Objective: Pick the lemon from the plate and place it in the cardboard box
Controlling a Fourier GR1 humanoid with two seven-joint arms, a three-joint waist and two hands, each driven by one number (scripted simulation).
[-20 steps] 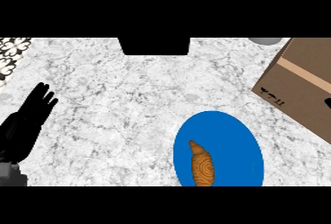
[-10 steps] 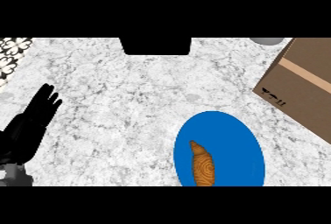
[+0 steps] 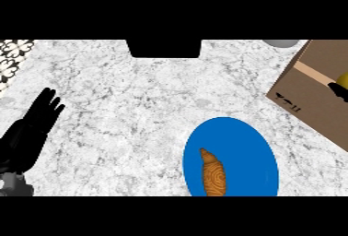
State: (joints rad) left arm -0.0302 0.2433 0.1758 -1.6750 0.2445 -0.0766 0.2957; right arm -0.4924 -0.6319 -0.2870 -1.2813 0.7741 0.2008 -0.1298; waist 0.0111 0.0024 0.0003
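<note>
Holding lemon over box at right edge

Showing at far right edge: bit of yellow lemon [image 3: 342,77] w/ black fingers of right hand [image 3: 339,88] just below and against it, above cardboard box [image 3: 314,92]. Only a sliver of each in view, rest cut off by edge. Looks curled on the lemon, but grip mostly out of sight. Can't tell if lemon sits inside box or above it.

Box at upper right, tilted diagonally, brown w/ lighter tape strip and small black print near its lower-left corner.

Blue plate [image 3: 248,152] at lower centre-right on marble table [image 3: 136,101], just beside box's lower-left side, not touching. Brown ridged pastry-like item [image 3: 214,174] on plate's left half, pointed end up, lying lengthwise. No lemon on plate.

Left hand [image 3: 34,124] at left edge, fingers straight and apart, pointing up-right, resting, holding nothing. Grey forearm bit at lower-left corner.

Black rectangular block [image 3: 165,48] at top centre edge. Grey round thing [image 3: 281,43] at top right, partly cut off. Patterned black-white tile patch [image 3: 14,57] at top-left corner.
</note>
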